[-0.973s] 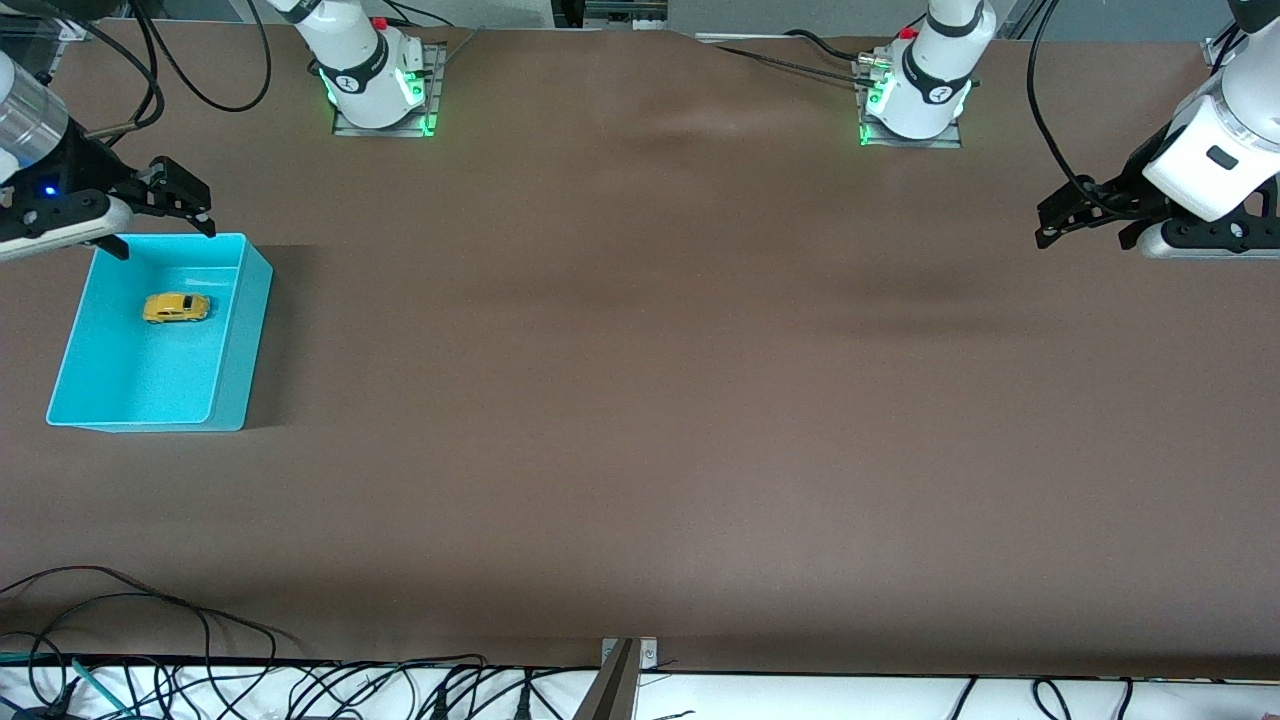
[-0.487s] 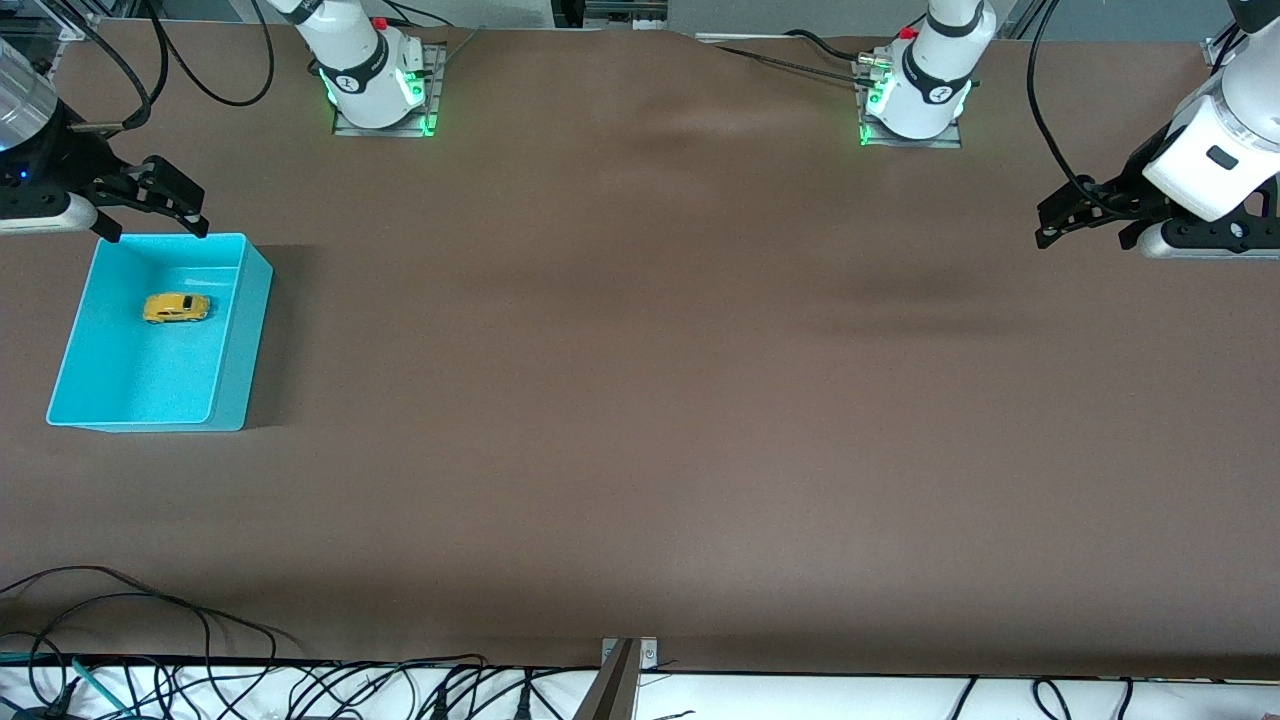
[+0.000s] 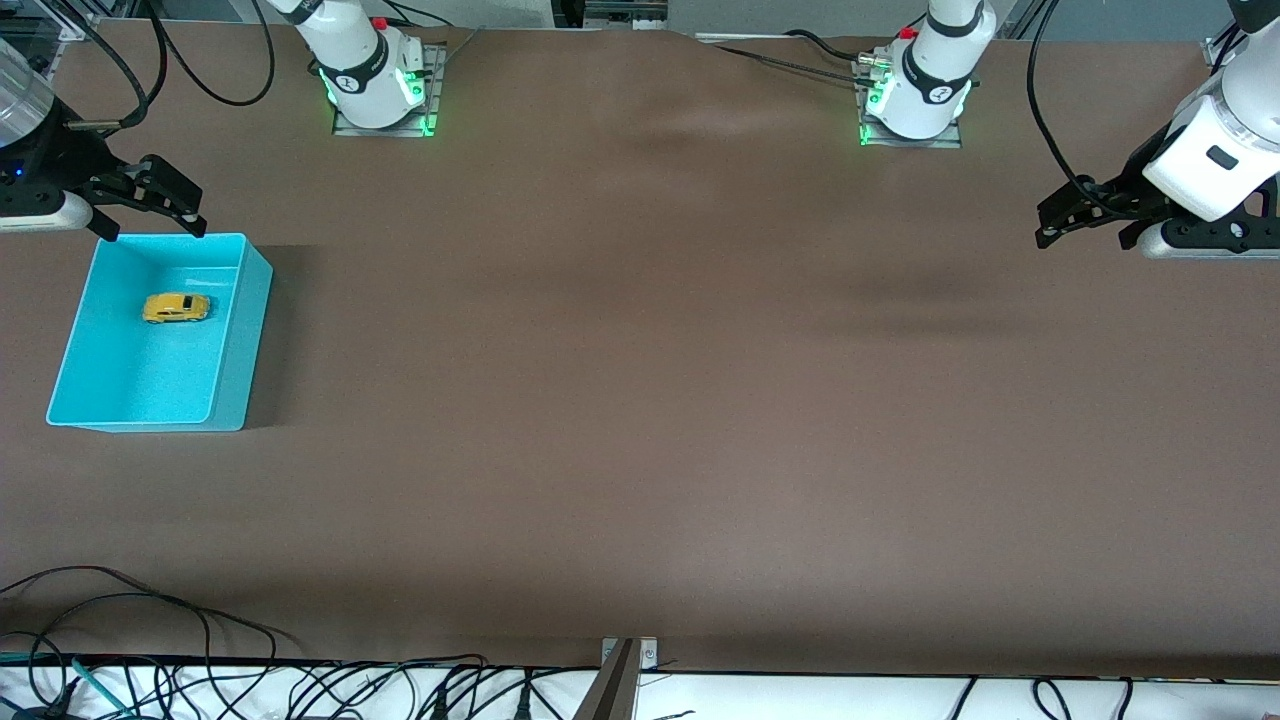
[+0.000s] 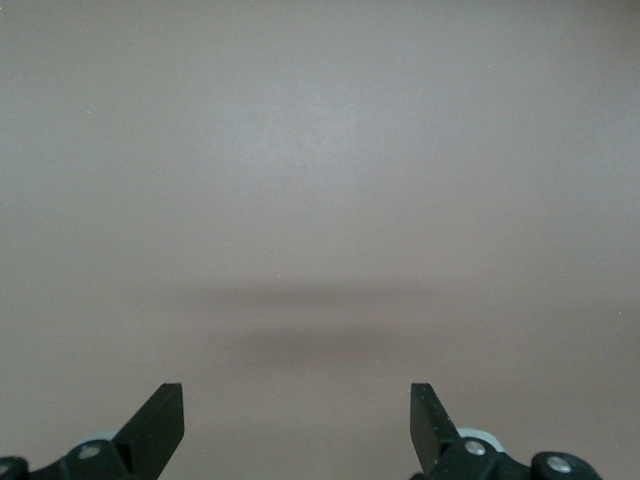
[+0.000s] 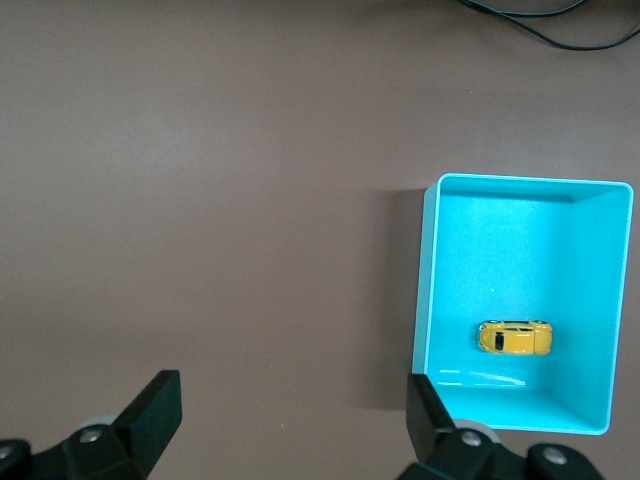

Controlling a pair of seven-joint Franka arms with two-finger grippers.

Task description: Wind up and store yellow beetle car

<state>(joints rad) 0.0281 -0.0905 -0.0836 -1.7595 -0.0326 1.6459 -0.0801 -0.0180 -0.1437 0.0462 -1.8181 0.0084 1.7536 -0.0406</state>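
The yellow beetle car (image 3: pixel 176 308) lies on its wheels inside the turquoise bin (image 3: pixel 235 380) at the right arm's end of the table; it also shows in the right wrist view (image 5: pixel 515 338), inside the bin (image 5: pixel 428 280). My right gripper (image 3: pixel 153 220) is open and empty, up in the air over the bin's rim nearest the robots. In the right wrist view its fingertips (image 5: pixel 155 405) stand wide apart (image 5: pixel 292 400). My left gripper (image 3: pixel 1085 228) is open and empty, waiting over bare table at the left arm's end (image 4: pixel 297 410).
The brown table (image 3: pixel 640 400) stretches between the two arms. Loose cables (image 3: pixel 150 640) lie along the table's edge nearest the front camera. A cable (image 5: pixel 540 20) shows past the bin in the right wrist view.
My right gripper has hardly moved from its place over the bin's rim nearest the robots. The car, the bin and the left arm have not moved.
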